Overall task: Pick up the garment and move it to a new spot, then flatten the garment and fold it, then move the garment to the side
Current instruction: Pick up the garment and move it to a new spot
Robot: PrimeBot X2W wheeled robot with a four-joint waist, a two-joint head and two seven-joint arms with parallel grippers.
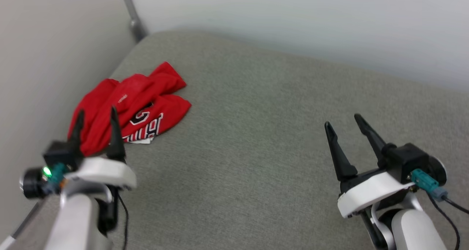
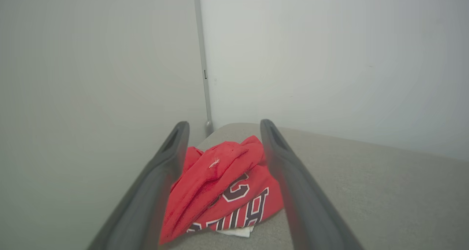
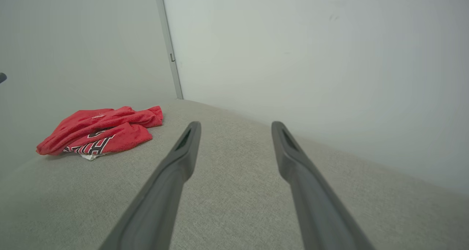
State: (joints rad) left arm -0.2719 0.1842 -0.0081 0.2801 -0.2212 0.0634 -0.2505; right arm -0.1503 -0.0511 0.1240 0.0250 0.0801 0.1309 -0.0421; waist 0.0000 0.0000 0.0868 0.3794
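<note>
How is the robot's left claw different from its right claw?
The left claw is close to the crumpled red jersey, while the right claw is far from it, over the bare grey surface. The left claw points at the jersey; the right claw points past it, toward the wall. Both are open and empty.

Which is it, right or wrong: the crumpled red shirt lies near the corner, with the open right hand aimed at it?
Wrong hand: the open left hand is the one aimed at the red shirt, framed between its fingers in the left wrist view. The rest holds.
</note>
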